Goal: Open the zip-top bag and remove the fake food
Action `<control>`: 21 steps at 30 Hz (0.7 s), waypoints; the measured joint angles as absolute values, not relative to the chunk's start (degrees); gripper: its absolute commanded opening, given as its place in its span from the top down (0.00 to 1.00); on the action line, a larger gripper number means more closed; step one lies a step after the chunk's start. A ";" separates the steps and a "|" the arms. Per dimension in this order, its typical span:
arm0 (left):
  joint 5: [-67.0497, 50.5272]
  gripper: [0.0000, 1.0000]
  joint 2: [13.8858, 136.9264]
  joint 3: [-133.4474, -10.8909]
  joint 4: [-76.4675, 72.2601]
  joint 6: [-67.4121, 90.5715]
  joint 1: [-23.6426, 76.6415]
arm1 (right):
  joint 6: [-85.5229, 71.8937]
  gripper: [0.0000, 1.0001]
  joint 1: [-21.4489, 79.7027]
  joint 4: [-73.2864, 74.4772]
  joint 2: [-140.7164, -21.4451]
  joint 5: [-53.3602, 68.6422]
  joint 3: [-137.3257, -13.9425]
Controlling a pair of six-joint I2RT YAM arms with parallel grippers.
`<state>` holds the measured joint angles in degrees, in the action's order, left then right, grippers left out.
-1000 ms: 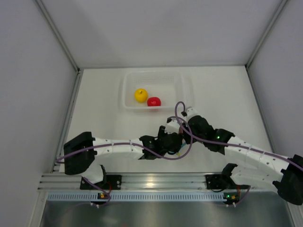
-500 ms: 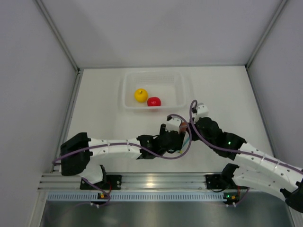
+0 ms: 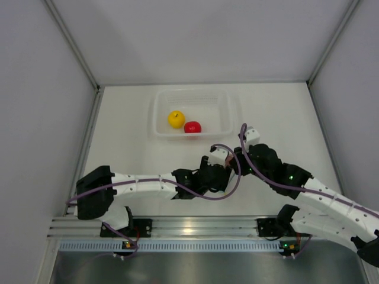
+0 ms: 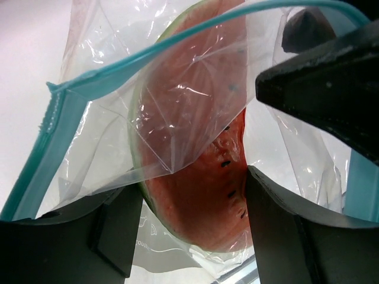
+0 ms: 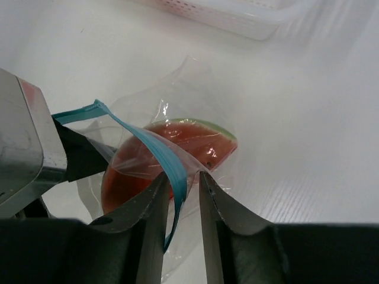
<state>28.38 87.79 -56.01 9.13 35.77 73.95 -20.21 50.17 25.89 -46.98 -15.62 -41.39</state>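
your right gripper [image 5: 183,177] sits at the bottom centre of the right wrist view, its two fingers slightly open around the teal zip strip [image 5: 139,139] of the zip-top bag [image 5: 192,80]. your left gripper [image 4: 189,189] clamps the bag lower down, with a watermelon slice [image 4: 195,148] inside the plastic between its fingers. the strip arches up over the slice. in the top view both grippers meet at frame centre on the white table [image 3: 284,118]. above them, in the upper middle, the clear tray [image 3: 230,106] holds the yellow fruit [image 3: 176,119] and red fruit [image 3: 192,126], just beside each other.
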 measured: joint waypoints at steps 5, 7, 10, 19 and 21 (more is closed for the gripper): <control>29.98 1.00 87.81 -56.01 10.68 35.81 74.04 | -22.46 0.62 50.13 27.62 -47.79 -13.10 -41.67; 31.11 1.00 87.81 -56.01 10.79 36.07 74.06 | -24.49 0.62 50.13 28.16 -47.79 -13.19 -41.67; 33.08 1.00 87.81 -56.01 10.83 36.93 74.06 | -27.66 0.63 50.13 27.57 -47.62 -12.80 -41.12; 42.15 1.00 87.81 -56.10 12.08 41.32 74.85 | -36.18 0.92 52.97 24.36 -48.51 -12.82 -38.22; 44.62 1.00 87.81 -56.14 12.21 42.30 75.11 | -37.34 0.99 54.35 23.44 -48.66 -13.10 -38.22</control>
